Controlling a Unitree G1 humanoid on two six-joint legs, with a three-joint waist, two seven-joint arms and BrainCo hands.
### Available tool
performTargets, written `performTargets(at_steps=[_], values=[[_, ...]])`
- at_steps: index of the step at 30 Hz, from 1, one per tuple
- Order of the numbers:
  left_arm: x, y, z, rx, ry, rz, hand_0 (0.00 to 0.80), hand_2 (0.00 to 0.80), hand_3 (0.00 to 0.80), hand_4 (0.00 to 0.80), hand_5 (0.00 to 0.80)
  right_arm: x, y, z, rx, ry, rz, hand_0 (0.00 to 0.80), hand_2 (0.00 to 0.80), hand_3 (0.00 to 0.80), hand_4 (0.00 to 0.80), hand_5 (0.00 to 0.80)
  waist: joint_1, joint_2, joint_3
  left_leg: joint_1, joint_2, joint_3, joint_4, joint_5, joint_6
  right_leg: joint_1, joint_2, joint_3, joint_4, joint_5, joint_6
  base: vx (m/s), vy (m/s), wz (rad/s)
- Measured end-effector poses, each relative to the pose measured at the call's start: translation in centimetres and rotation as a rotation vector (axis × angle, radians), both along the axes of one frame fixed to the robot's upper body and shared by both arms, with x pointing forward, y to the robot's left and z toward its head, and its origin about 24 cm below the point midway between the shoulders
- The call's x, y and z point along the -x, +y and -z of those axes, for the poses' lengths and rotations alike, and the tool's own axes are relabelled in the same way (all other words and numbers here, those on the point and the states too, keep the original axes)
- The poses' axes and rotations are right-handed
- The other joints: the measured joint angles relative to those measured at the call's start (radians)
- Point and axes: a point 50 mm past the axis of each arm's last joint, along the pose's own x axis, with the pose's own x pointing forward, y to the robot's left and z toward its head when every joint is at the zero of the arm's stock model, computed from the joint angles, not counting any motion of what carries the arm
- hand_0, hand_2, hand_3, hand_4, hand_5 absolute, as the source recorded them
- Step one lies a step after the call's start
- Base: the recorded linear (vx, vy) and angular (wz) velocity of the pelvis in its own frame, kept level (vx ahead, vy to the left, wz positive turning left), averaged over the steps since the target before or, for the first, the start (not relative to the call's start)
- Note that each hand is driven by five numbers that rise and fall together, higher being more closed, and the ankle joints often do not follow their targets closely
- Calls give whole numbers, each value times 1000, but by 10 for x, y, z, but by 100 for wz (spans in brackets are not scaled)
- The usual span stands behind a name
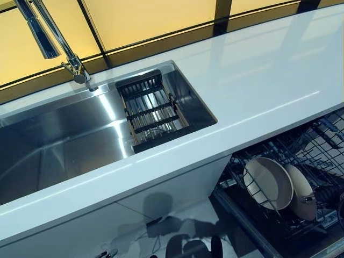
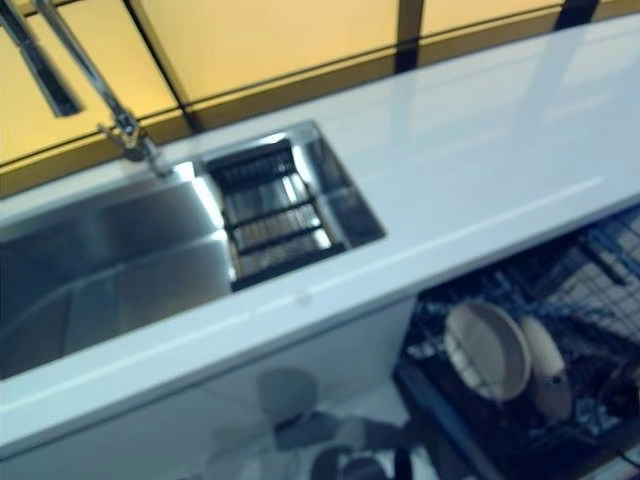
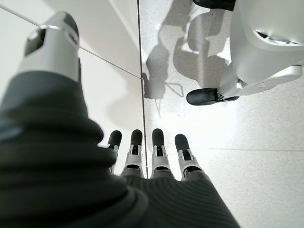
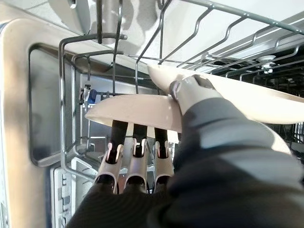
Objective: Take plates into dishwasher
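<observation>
Two cream plates stand on edge side by side in the dishwasher's lower wire rack (image 1: 322, 141) at the lower right: one to the left (image 1: 267, 183), one to the right (image 1: 302, 188). In the right wrist view my right hand (image 4: 137, 166) pinches a cream plate (image 4: 133, 111). Its thumb (image 4: 190, 91) lies on the plate's face and its fingers reach behind it, tips hidden. The other plate (image 4: 247, 92) leans just past the thumb. My left hand (image 3: 142, 156) hangs open with straight fingers by the white cabinet front, holding nothing.
A white counter (image 1: 258, 80) runs above the open dishwasher. To the left is a steel sink (image 1: 59, 145) holding a slatted drain rack (image 1: 152, 110), with a tall tap (image 1: 54, 37) behind it. White cabinet doors (image 1: 134, 204) stand below the sink.
</observation>
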Motion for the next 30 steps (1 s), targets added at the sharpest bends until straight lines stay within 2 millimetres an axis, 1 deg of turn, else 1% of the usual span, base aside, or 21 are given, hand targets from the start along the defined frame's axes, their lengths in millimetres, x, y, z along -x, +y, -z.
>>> performTargets(at_steps=[3,4,5,9,16,19,22,24,27,30], values=[[-2,-3,0,5,-5,17,0,0,0,0,0,-1,0,-1,32,11,-16,800,800,800,800,800,2,3,2,0,0,0,0,0,0,0,0,-1,0,0,0,0,0,0],[-2,-3,0,5,-5,17,0,0,0,0,0,-1,-1,-2,48,14,-21,618,618,618,618,618,2,4,2,0,0,0,0,0,0,0,0,-1,0,0,0,0,0,0],[-2,-3,0,5,-6,17,0,0,0,0,0,-1,-1,-2,59,12,-19,0,0,0,0,0,2,5,2,0,0,0,0,0,0,1,0,-1,0,0,0,0,0,0],[-2,-3,0,6,-6,18,0,0,0,0,0,0,-7,-6,131,3,13,0,0,0,0,0,0,8,5,0,0,0,0,0,0,1,0,-1,0,0,0,18,-2,0],[-3,-3,0,6,-4,17,0,0,0,0,0,3,-14,-17,163,7,43,0,0,0,0,0,-8,-1,11,4,1,0,0,0,0,4,2,-1,1,0,0,34,-13,0],[-2,-3,0,6,-1,16,0,0,0,0,0,3,-14,-17,162,5,42,0,0,0,0,0,-22,-15,21,11,3,0,0,0,0,13,4,-1,1,0,0,39,2,-1],[-4,-3,0,6,-5,17,0,0,0,0,0,4,-16,-19,166,6,45,0,0,0,0,0,-26,-33,24,19,3,2,-1,-1,0,19,4,0,1,0,0,42,4,-2],[-6,-3,-1,5,-10,18,0,0,0,0,0,5,-19,-25,181,7,50,0,0,0,0,0,-27,-42,24,19,3,2,-1,-1,0,19,4,1,1,1,0,48,5,0],[-6,-3,-1,3,-8,14,0,0,0,0,0,10,-28,-42,217,6,62,0,0,0,0,0,-26,-55,19,21,4,2,-1,0,-1,21,6,1,5,3,-3,53,11,0],[-4,-2,0,-2,8,7,0,0,0,0,0,12,-31,-48,219,-3,84,0,0,0,0,0,-27,-73,12,34,6,2,-1,0,-1,33,8,1,5,7,-8,47,13,-2]])
